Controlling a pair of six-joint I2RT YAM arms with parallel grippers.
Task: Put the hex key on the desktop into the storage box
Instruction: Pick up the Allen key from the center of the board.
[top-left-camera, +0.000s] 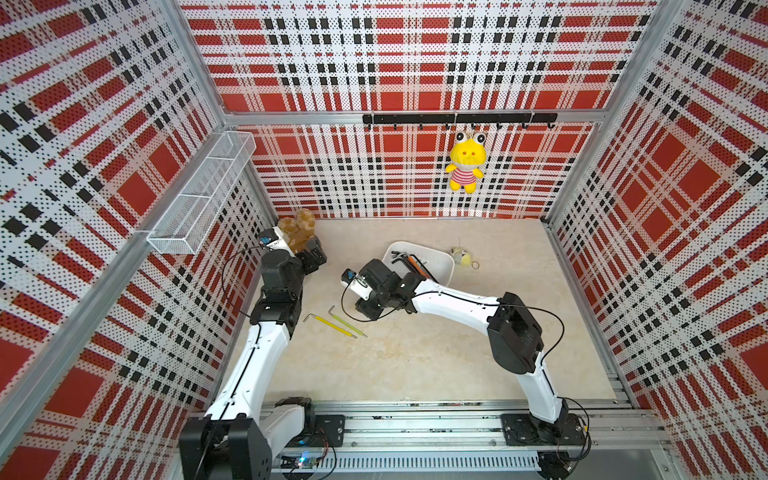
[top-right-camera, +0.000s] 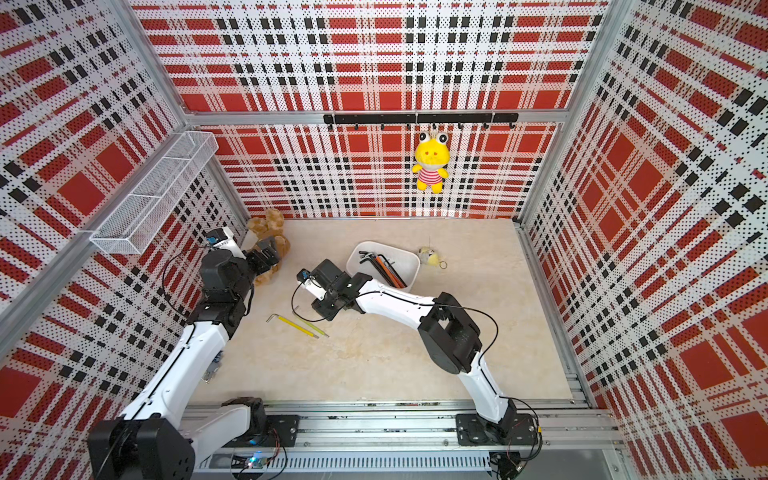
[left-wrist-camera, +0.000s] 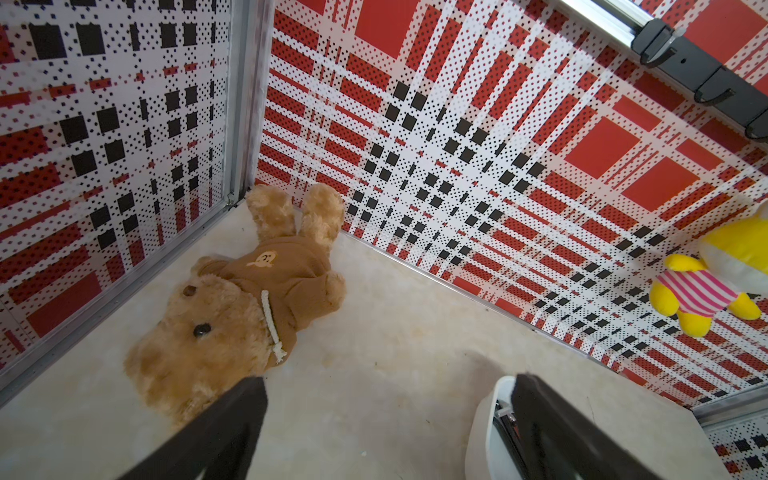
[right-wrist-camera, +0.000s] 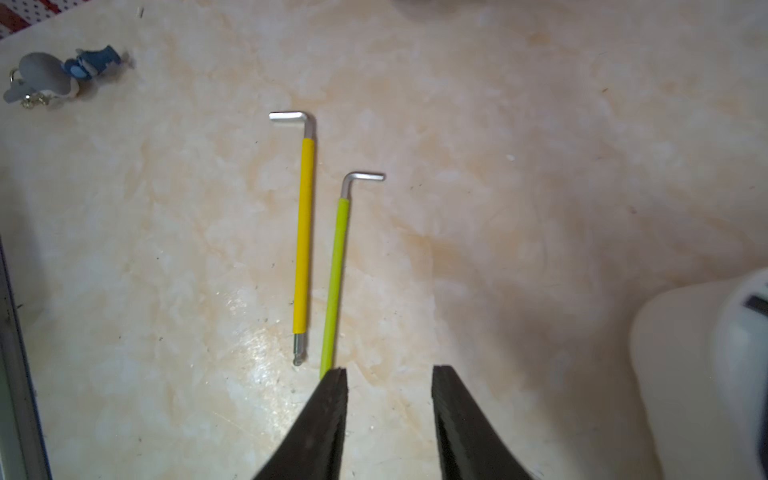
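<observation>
Here, bent at the elbow and reaching over the desktop (right-wrist-camera: 540, 166), with right gripper (right-wrist-camera: 388, 374) parted, empty, at the end of the lime-green hex key (right-wrist-camera: 337, 270), left gripper (left-wrist-camera: 388, 380) parted near the teddy bear (left-wrist-camera: 232, 316).

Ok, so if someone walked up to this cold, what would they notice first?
The loud red plaid walls on three sides, and a yellow frog plush hanging from the black hook rail on the back wall. On the desktop, a yellow hex key and a lime-green hex key lie side by side just in front of the right gripper, whose jaws stand open.
</observation>
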